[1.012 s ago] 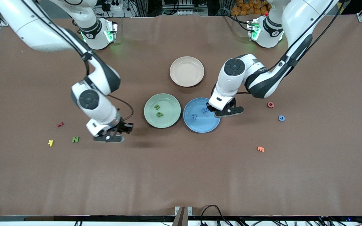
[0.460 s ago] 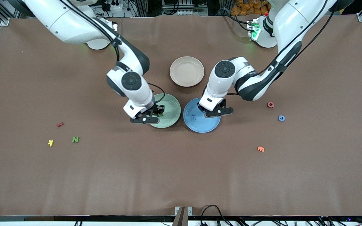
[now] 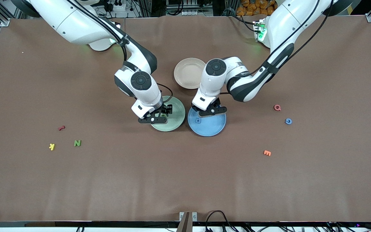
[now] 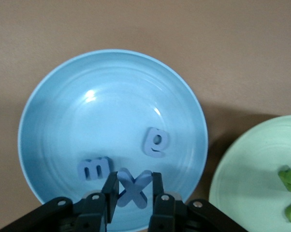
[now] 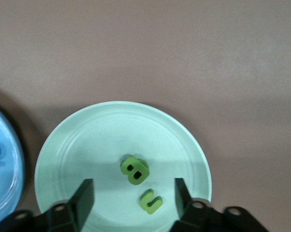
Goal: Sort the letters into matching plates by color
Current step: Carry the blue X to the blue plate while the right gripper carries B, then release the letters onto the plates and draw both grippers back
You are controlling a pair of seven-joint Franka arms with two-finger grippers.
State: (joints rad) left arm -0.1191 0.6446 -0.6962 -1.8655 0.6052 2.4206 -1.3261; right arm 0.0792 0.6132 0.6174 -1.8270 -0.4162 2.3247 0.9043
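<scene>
Letters: blue X (image 4: 133,189) is clamped between the fingers of the left gripper (image 4: 134,186), held over the blue plate (image 4: 63,96) close to its rim. Blue m (image 4: 94,167) and e (image 4: 156,141) lie inside that plate.
Green plate (image 5: 87,140): holds B (image 5: 135,170) and u (image 5: 151,201), both well in from the rim. I see no other green piece there, though one may lie hidden under the tool.
Right gripper (image 5: 133,192): over the green plate, fingers spread wide with nothing between them.
Outstanding: green N (image 3: 77,143) lies toward the right arm's end of the table. Blue C (image 3: 288,121) lies toward the left arm's end, several cm from a red letter (image 3: 277,107).
Not for sorting: yellow letter (image 3: 52,147), orange letter (image 3: 267,153) and beige plate (image 3: 185,75).
Risk 1: the X hangs near the rim, so if let go there it could strike the rim and tip out onto the table.
Risk 2: light foam may cling to one finger pad on release and be carried off the plate.
Risk 3: the plates sit just beside each other and both wrists work over them. A sideways move by either arm could bring contact or nudge a plate.
</scene>
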